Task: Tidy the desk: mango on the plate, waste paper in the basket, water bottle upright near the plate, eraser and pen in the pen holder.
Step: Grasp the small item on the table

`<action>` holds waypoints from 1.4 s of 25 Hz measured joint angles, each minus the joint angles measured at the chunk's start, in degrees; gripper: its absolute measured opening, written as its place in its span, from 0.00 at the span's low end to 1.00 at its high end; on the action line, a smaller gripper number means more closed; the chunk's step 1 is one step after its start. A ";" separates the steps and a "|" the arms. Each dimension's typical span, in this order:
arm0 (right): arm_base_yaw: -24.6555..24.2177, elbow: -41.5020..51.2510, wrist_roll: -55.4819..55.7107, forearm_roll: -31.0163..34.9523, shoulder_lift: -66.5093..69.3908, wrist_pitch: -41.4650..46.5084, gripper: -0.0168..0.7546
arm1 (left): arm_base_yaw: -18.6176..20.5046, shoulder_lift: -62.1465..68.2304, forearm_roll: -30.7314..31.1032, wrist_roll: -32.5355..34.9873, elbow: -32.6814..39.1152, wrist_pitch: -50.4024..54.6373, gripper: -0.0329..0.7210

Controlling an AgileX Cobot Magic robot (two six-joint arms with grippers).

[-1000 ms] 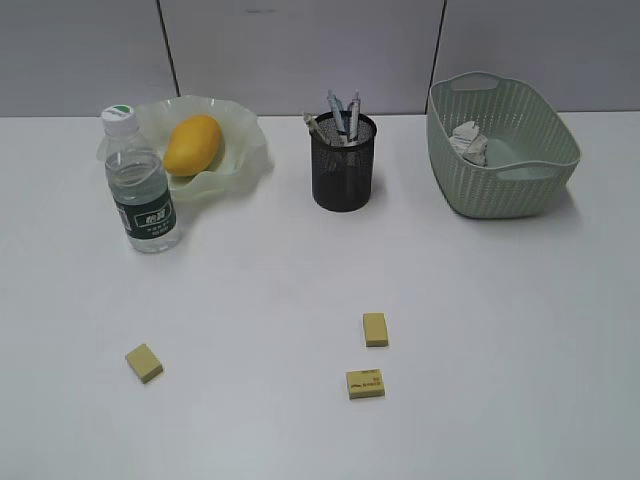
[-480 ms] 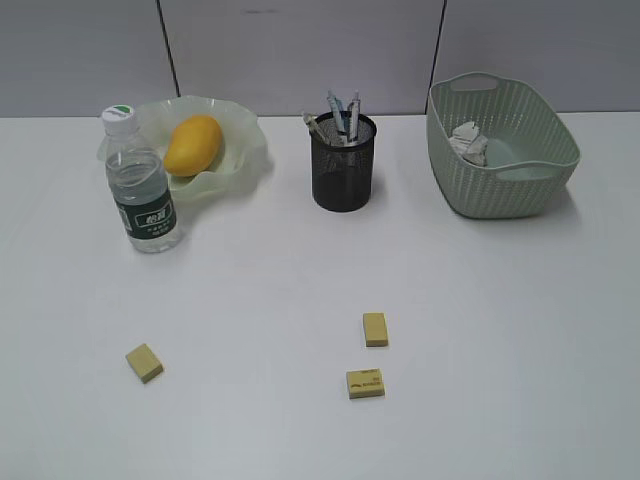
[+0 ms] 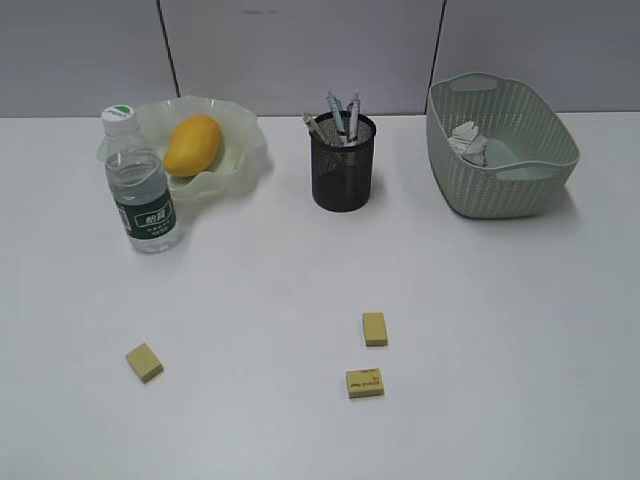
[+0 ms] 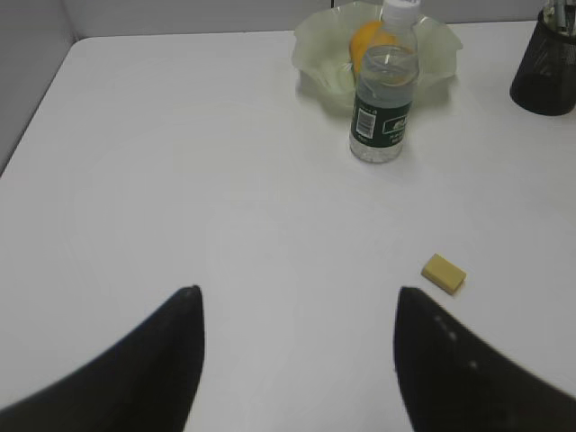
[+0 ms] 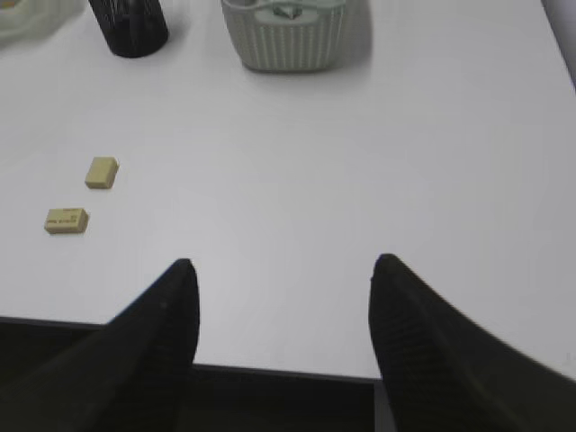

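The yellow mango point(image 3: 192, 144) lies in the wavy-rimmed plate point(image 3: 255, 150). Just in front of it the water bottle point(image 3: 143, 195) stands upright. Pens point(image 3: 342, 112) stick out of the black mesh pen holder point(image 3: 343, 175). The waste paper point(image 3: 469, 142) sits inside the basket point(image 3: 500, 150). Three yellow erasers lie on the desk: one at the left point(image 3: 144, 362), two near the middle point(image 3: 375, 328) point(image 3: 365, 383). My left gripper point(image 4: 297, 292) hangs open and empty, the left eraser point(image 4: 444, 273) just beyond its right finger. My right gripper point(image 5: 281, 261) is open and empty over the desk's front edge.
Neither arm shows in the exterior view. In the right wrist view the two middle erasers point(image 5: 102, 172) point(image 5: 67, 220) lie far left of the fingers, with the basket point(image 5: 288, 40) straight ahead. The desk's left edge point(image 4: 36, 99) shows in the left wrist view.
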 joint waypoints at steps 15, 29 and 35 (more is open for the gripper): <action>0.00 5.30 -1.48 -0.02 -1.57 -5.54 0.64 | 0.00 0.00 0.00 0.00 0.07 0.00 0.71; 0.00 5.30 -1.48 -0.02 -1.57 -5.65 0.64 | 0.00 0.00 0.00 0.00 0.07 0.00 0.87; 0.00 5.30 -1.48 -0.02 -1.57 -5.72 0.64 | 0.00 0.00 0.00 0.00 0.07 0.00 0.83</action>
